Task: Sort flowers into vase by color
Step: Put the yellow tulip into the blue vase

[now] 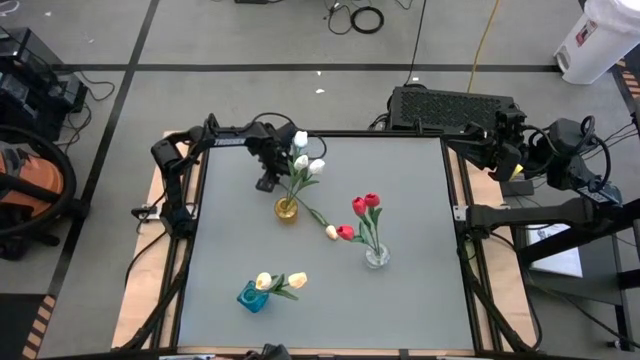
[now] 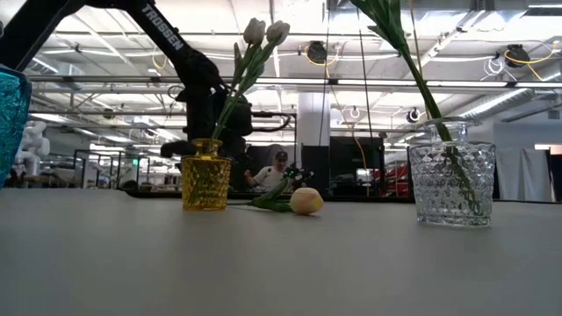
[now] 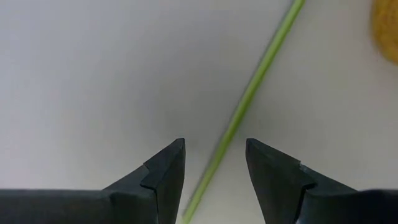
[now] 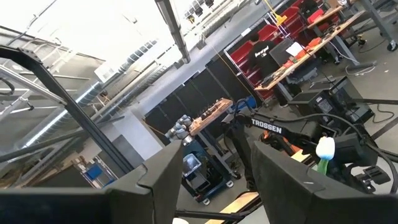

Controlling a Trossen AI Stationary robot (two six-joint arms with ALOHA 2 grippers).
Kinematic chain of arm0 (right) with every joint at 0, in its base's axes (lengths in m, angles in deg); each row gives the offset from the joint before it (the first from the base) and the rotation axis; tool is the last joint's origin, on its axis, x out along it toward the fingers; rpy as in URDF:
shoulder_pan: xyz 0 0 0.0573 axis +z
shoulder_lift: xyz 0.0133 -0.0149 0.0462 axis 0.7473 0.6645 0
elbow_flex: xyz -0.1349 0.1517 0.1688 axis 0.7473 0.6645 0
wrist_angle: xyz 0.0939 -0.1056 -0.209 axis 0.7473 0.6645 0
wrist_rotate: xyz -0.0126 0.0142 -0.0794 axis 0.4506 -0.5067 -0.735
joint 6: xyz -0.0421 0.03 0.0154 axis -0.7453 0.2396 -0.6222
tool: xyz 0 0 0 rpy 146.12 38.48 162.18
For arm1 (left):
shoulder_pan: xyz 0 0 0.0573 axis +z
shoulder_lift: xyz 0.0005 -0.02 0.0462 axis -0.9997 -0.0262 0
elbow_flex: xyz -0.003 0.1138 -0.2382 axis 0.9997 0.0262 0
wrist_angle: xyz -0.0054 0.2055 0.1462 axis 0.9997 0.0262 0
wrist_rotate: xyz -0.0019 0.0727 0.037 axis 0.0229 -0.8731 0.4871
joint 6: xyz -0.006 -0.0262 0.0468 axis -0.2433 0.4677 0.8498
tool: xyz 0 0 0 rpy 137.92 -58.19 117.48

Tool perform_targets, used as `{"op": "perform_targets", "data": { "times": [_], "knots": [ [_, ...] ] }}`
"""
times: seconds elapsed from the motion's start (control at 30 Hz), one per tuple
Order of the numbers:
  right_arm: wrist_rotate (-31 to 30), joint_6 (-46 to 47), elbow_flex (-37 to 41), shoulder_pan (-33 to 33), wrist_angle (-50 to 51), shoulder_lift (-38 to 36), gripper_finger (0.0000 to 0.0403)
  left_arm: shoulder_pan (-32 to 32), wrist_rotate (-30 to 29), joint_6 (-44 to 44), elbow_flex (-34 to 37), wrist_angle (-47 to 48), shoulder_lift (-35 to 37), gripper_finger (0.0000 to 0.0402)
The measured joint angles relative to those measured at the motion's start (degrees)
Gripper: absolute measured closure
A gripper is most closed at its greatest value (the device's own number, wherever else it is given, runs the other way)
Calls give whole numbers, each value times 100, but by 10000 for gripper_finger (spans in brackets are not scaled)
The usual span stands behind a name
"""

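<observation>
A yellow vase [image 1: 287,209] holds three white tulips [image 1: 303,160] that lean toward the far edge. My left gripper [image 1: 268,184] points down just beside this vase and is open. In the left wrist view a thin green stem [image 3: 249,93] runs between its fingers [image 3: 214,144] without touching either one; its head is out of that view. A clear vase [image 1: 377,256] holds red tulips [image 1: 365,203]. A blue vase [image 1: 253,296] holds two pale yellow tulips [image 1: 280,282]. One pale-headed tulip [image 1: 331,232] lies flat on the table between the yellow and clear vases. My right gripper [image 4: 214,149] is open and raised off the table's right side.
In the low view the loose tulip's head [image 2: 306,201] rests on the table between the yellow vase [image 2: 205,174] and the clear vase [image 2: 451,184]. Bare table lies along the near right and the left side. A person sits in the room far behind the table.
</observation>
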Motion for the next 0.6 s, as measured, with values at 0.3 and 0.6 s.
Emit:
{"op": "perform_targets", "data": {
  "times": [0.3,0.6],
  "knots": [
    [0,-2,0,0,1,2,220,-44,20,-289,60,53,0,227],
    [-2,-1,0,0,0,2,220,-73,23,-277,251,-48,31,227]
  ]
}}
